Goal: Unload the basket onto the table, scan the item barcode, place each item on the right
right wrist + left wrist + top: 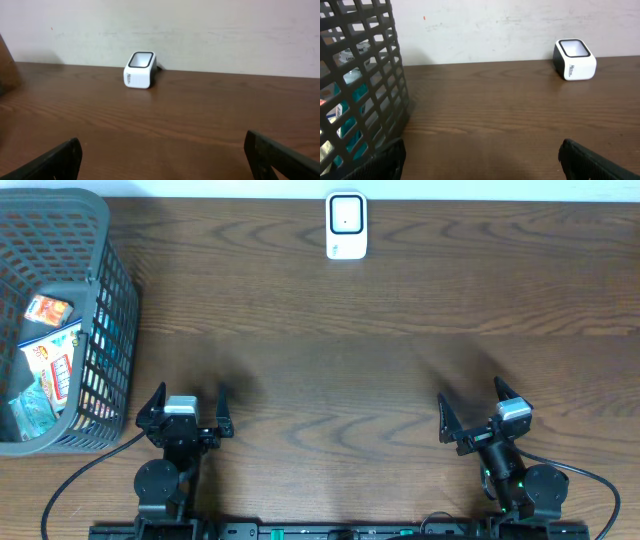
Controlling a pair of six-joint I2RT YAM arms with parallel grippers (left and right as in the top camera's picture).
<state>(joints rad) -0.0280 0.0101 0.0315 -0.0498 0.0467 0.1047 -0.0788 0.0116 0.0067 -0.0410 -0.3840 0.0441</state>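
Scanner — window up, label toward arms

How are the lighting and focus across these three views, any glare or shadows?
Overhead: even light, faint soft shadows on the table beyond the left gripper and right gripper. Left wrist: the basket mesh is near and slightly blurred, the scanner clear. Right wrist: mild softness, no glare.

Even soft light, faint shadows, sharp focus.
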